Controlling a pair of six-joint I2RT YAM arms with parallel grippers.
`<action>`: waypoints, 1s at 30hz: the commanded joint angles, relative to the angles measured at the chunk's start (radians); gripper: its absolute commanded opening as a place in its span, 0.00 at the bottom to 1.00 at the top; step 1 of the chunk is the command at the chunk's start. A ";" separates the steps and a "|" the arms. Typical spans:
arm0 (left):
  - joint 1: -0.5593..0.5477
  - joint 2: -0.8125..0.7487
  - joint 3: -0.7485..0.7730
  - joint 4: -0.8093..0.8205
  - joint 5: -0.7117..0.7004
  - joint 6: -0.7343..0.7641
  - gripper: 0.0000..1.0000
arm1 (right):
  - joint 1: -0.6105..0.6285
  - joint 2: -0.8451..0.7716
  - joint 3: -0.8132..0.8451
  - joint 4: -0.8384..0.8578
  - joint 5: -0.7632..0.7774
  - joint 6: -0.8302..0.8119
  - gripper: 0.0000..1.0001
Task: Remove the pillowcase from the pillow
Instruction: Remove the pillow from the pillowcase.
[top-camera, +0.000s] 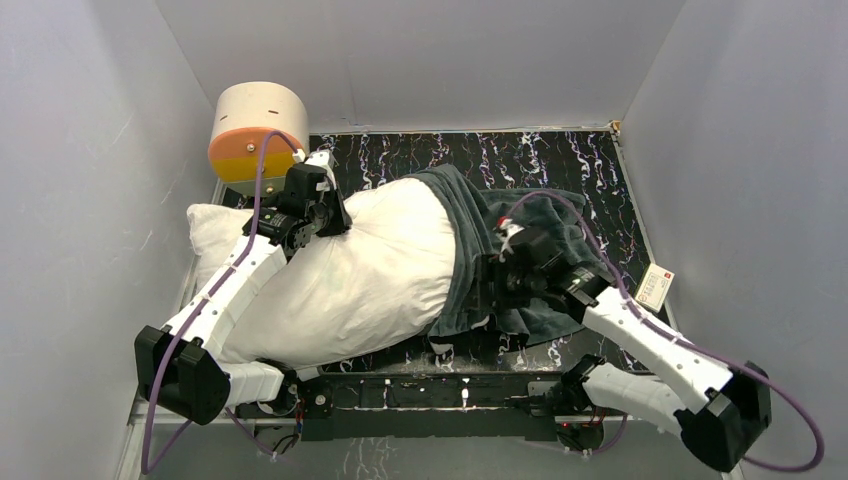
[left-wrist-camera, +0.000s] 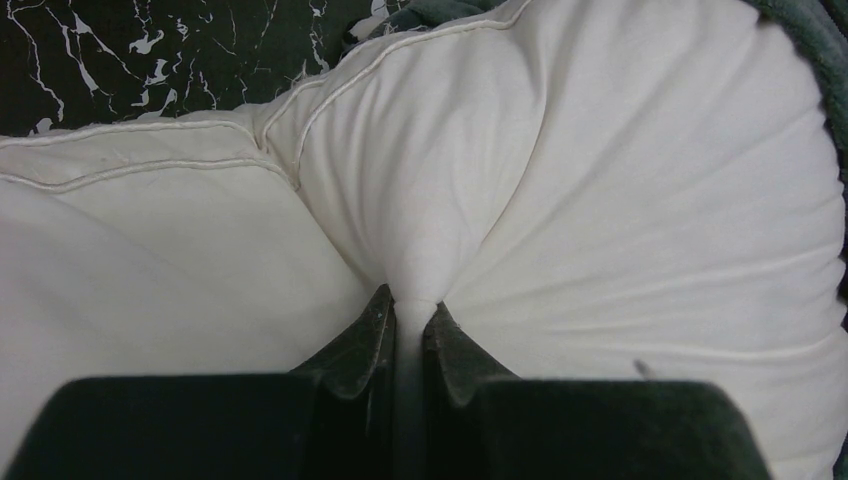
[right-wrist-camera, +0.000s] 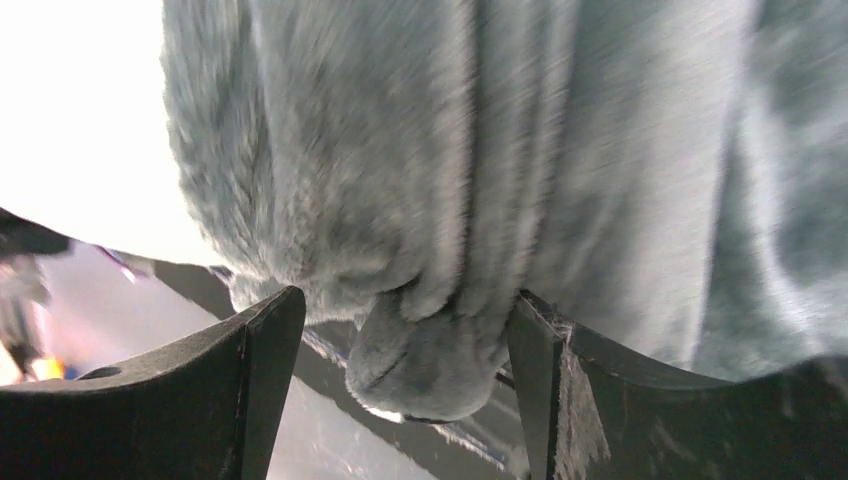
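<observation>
- Pinching a pucker of white fabric, the left fingers (left-wrist-camera: 372, 335) are closed tight on the pillow (left-wrist-camera: 600, 200), on its top face toward its left end.
- Right fingers (right-wrist-camera: 262, 350) stand wide apart. A hanging fold of the pillowcase (right-wrist-camera: 440, 200) sits between them, against one of them, not clamped.
- Pillowcase, grey-green face out, is bunched over the pillow's right end; the rest of the pillow is bare.
- Pillow lies across the table (top-camera: 560, 160).
- Cream-and-orange cylinder (top-camera: 258, 130) stands behind the pillow's left end.
</observation>
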 joint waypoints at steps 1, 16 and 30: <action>0.026 -0.003 0.012 -0.119 -0.060 0.039 0.00 | 0.208 0.094 0.038 -0.082 0.207 0.077 0.80; 0.053 -0.042 -0.035 -0.129 -0.103 0.074 0.00 | -0.311 -0.031 -0.001 -0.105 0.523 0.081 0.05; 0.057 -0.096 0.016 -0.100 0.120 0.128 0.73 | -0.511 0.105 0.114 -0.040 0.093 -0.160 0.54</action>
